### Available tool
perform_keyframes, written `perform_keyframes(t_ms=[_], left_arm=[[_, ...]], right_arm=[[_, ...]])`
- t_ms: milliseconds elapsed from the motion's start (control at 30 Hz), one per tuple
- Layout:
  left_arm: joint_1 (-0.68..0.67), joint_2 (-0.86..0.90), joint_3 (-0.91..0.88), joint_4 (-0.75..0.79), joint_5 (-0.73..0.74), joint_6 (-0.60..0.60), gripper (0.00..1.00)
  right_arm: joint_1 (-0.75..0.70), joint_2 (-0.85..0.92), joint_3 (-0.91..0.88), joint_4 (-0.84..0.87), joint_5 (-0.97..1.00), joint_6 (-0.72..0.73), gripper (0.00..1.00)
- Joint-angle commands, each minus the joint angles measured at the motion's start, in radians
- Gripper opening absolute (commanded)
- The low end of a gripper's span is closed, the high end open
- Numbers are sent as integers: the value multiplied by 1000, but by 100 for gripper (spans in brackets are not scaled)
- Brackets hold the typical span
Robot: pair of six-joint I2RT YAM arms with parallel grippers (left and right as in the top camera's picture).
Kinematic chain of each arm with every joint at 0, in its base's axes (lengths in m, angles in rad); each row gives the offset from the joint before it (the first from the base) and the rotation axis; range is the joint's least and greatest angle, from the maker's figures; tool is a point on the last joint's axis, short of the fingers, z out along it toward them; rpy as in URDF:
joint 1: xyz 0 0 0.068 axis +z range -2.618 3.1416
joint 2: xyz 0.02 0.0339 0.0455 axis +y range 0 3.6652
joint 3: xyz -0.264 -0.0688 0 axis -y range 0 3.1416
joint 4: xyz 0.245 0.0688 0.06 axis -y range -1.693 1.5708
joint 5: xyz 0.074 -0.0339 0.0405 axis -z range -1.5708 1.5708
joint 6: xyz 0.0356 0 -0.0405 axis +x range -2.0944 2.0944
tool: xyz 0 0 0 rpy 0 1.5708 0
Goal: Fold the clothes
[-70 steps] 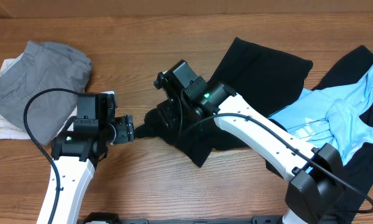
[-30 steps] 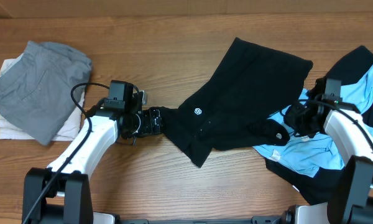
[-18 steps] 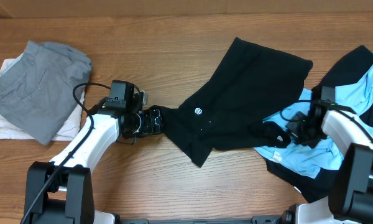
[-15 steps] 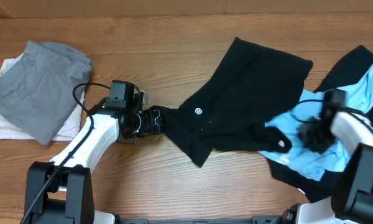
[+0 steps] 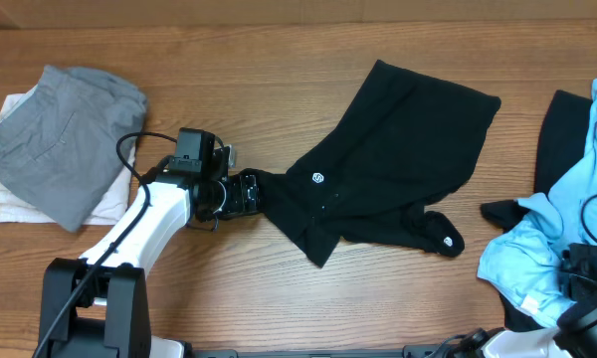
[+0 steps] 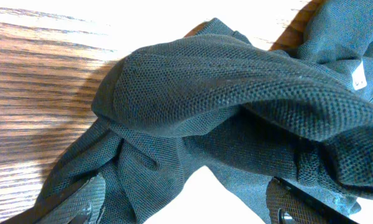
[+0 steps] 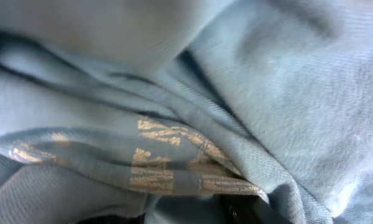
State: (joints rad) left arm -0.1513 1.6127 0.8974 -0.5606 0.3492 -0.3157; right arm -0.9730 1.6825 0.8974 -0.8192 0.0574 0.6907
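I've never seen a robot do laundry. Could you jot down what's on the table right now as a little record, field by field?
surface: wooden table
middle: black shirt, spread out, small white logo
left gripper: at the black shirt's left corner, its fingers open
left side: grey garment lying on white garment
right edge: light blue garment, crumpled, over dark fabric
right gripper: partly visible; its camera shows only light blue cloth with pale lettering

Only a wooden table point(image 5: 279, 60) (brown, with grain running left to right), seen from above and at the left wrist.
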Motion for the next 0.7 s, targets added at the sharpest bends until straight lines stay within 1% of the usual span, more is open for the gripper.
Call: perform_keyframes(t_ms=[0,233,367,500,667], left_arm=[[-6,6,16,-3,14,-6,86],[-6,6,16,-7,14,-6,86],[-6,6,16,-5,15,-6,87],[-6,6,16,10,39,-6,88],[-6,6,16,77,90,-8,88]], right_arm=[[-62,40,-18,-6,-53,20,44],[-60,-34,31,-48,-134,2,44],[-26,-108,62,-54,-262,-79,45],[49,-186,85,-60,-357,-151,49],[202,-254,86,-70,-364,-240,51]])
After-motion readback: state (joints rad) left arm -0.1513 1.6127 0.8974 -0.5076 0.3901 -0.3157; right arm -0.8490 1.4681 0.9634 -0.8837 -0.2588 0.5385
